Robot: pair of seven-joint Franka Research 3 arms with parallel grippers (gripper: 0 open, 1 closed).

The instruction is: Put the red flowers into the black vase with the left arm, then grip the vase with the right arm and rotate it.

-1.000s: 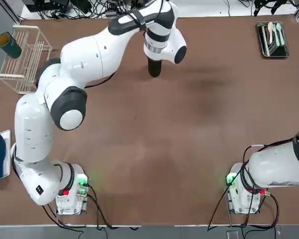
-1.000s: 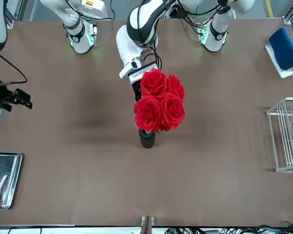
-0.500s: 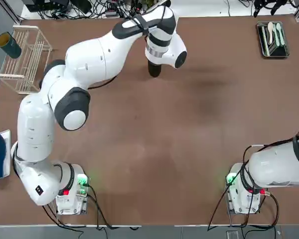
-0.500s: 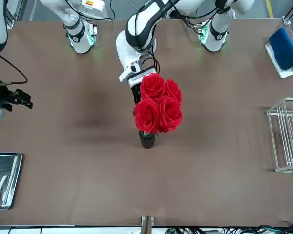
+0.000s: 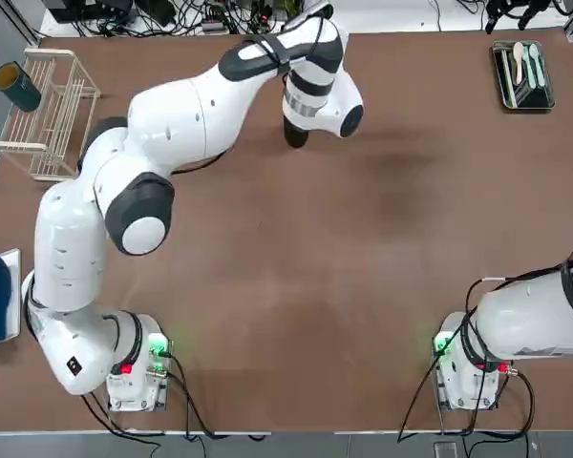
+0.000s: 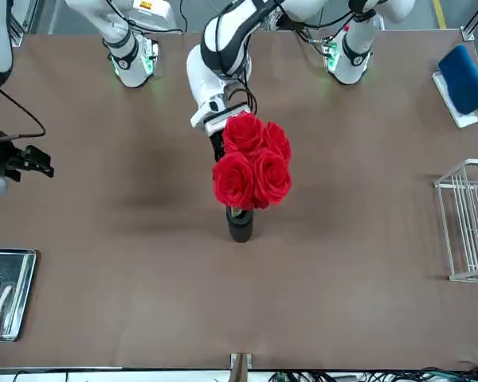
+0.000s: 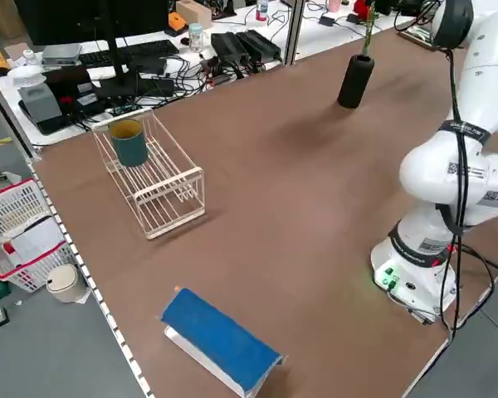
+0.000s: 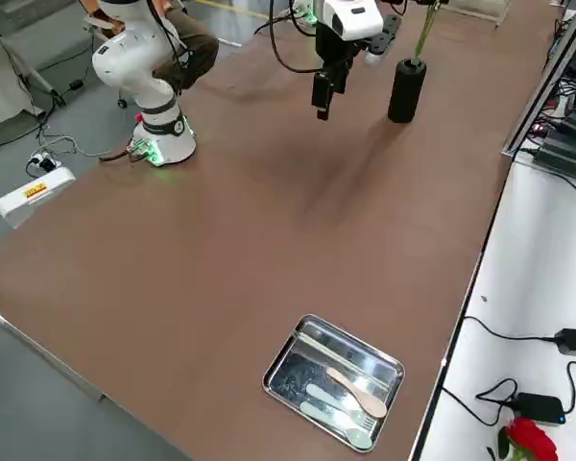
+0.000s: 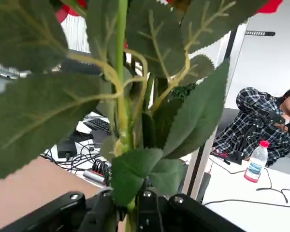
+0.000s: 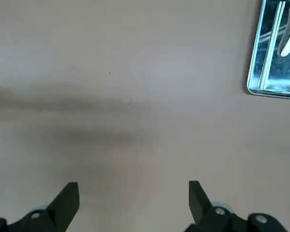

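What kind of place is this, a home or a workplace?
Most likely a robotics lab or workshop, not a home. Two white robot arms are mounted on a big brown table, and side benches carry a keyboard, power strips and tangled cables.

No text, label, brand, number or sign can be read anywhere in these views. Small dark marks sit on the left arm [image 7: 469, 174] in the left side view, on its white link above the base, but they are too small to make out.
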